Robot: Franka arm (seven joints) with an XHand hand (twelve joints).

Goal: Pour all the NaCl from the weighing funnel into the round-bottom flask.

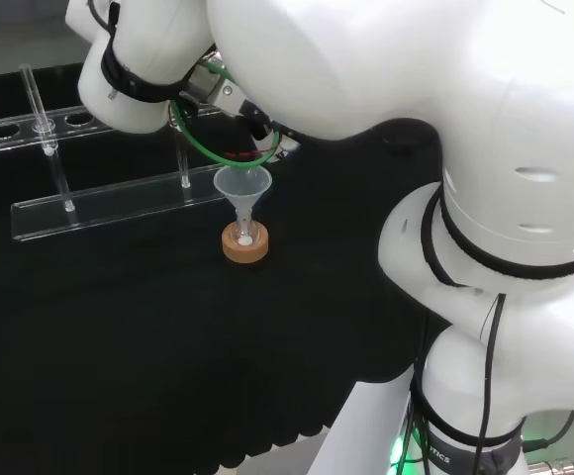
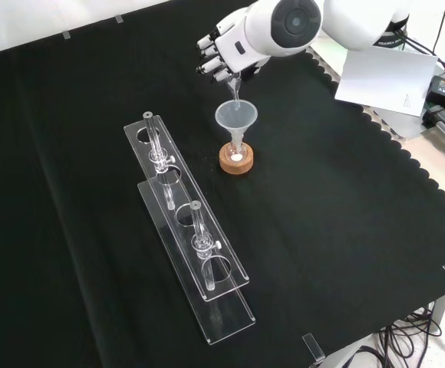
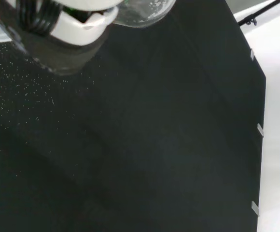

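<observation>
In the front view my hand [image 2: 226, 50] sits at top centre, above a funnel [image 2: 236, 117] standing in the round-bottom flask [image 2: 237, 153] on its cork ring [image 2: 236, 162]. One rack stands lower left of them.

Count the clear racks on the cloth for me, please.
1, going by the front view: a single rack with a holed upper plate above a base plate, running diagonally left of the cork stand. More clear ware could go unseen.
</observation>
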